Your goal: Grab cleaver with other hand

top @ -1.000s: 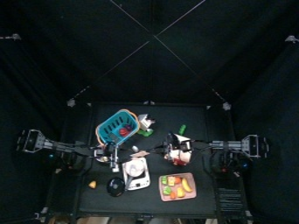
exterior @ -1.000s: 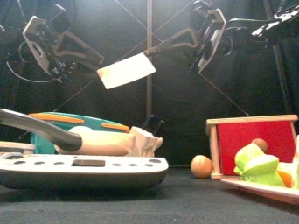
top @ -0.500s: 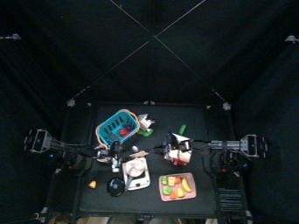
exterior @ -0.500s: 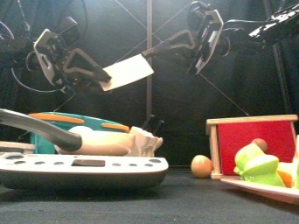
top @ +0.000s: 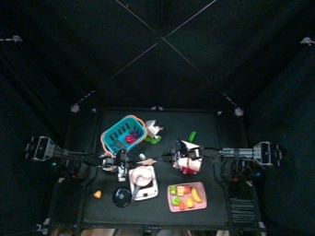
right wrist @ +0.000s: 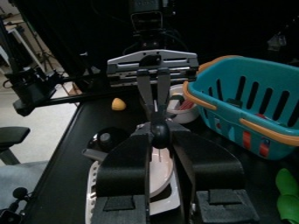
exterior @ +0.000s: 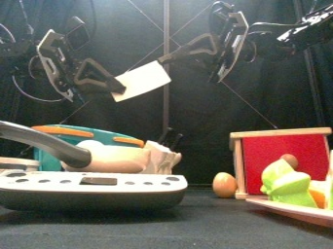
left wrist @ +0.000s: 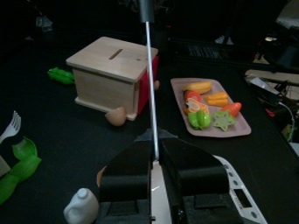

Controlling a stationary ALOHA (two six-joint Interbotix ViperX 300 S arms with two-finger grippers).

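– Where was the cleaver (exterior: 143, 80) at that point?

– Up in the air, in the upper middle of the front view, with its pale blade tilted and well above everything on the table. Its dark handle ran off toward the upper right

– Who had it?

– Both arms, by the look of it. The right gripper (right wrist: 158, 138) had its jaws closed around the handle, while the left gripper (left wrist: 156, 153) had its jaws pressed nearly together on the blade, which passed edge-on straight between them (a thin pale line up the middle of the left wrist view)

– Why hold it from both ends?

– I'd judge it was the handover itself – the receiving arm had taken its grip before the giving arm let go, so the cleaver was never unsupported. Keeping it high also kept the blade clear of the teal basket (right wrist: 251, 92) and the wooden box (left wrist: 111, 63) below

– And what was left to do?

– One side opening, I'd guess – the task looked almost done
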